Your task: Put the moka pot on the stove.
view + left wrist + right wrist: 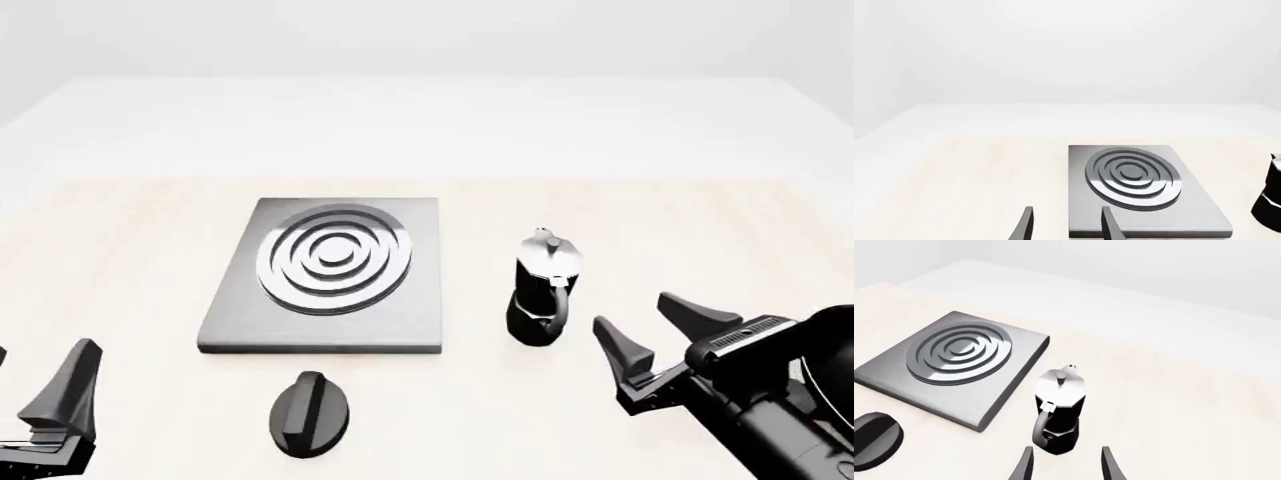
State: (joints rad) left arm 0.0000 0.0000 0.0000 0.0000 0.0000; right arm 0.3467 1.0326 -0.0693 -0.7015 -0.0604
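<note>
Starting nearest you, your left gripper [47,400] sits low at the table's near left corner; only one dark finger shows in the front view, but the left wrist view shows its two fingers spread apart with nothing between them. Your right gripper [663,337] hangs at the near right, jaws parted and empty, fingertips aimed toward the moka pot [542,290] and just short of it. A black oval knob [310,411] lies on the table [134,250] in front of the stove [400,320], apart from it, its ridge running near to far. The moka pot stands upright on the bare table just right of the stove, not touching it; long axis vertical, curved handle facing you, spout on the far side, silver lid and its small knob on top. The stove lies flat, left of centre, burner rings uppermost. No brand, label or writing can be read on any item.
</note>
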